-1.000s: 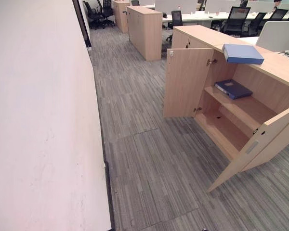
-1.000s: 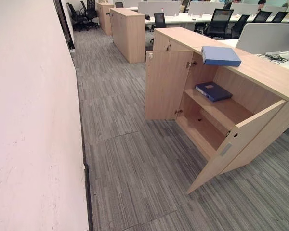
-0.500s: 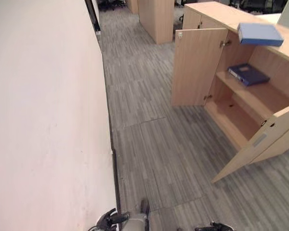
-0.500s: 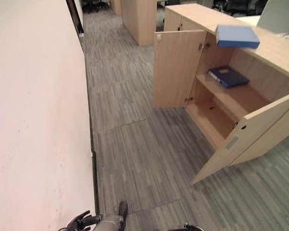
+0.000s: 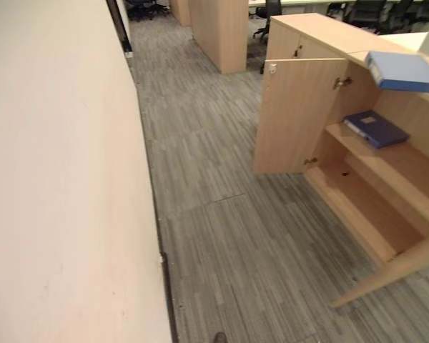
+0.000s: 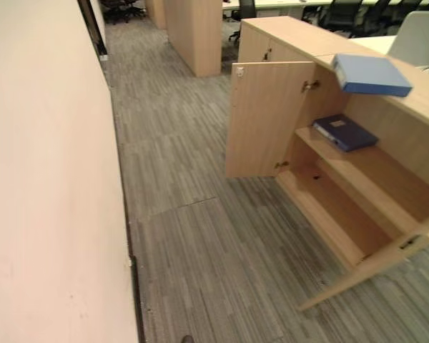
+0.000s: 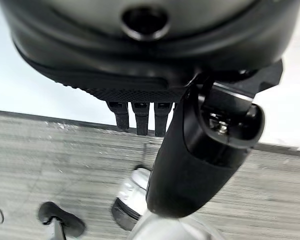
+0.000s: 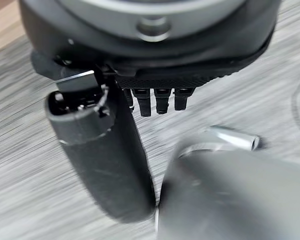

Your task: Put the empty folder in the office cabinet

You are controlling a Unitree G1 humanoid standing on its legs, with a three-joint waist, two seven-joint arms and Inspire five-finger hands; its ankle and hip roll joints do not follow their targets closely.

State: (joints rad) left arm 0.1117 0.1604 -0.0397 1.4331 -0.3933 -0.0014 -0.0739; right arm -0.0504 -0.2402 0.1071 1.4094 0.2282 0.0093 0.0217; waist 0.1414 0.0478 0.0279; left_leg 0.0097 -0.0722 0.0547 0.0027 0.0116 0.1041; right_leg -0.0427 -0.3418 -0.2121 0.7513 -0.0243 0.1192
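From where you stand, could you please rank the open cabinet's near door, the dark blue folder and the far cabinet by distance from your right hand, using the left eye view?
The right hand hangs low over the carpet.
1. Near door, lower right.
2. Dark blue folder, on the upper shelf, right.
3. Far cabinet, top centre.

- To my left runs a plain pale wall [image 5: 57, 179], with a dark strip along its foot.
- Under me lies grey striped carpet floor [image 5: 222, 236], laid in tiles.
- Further down the aisle stands a tall light-wood unit [image 5: 218, 28].
- Beyond it I see black office chairs [image 6: 343, 11] drawn up at white desks [image 6: 289, 3].
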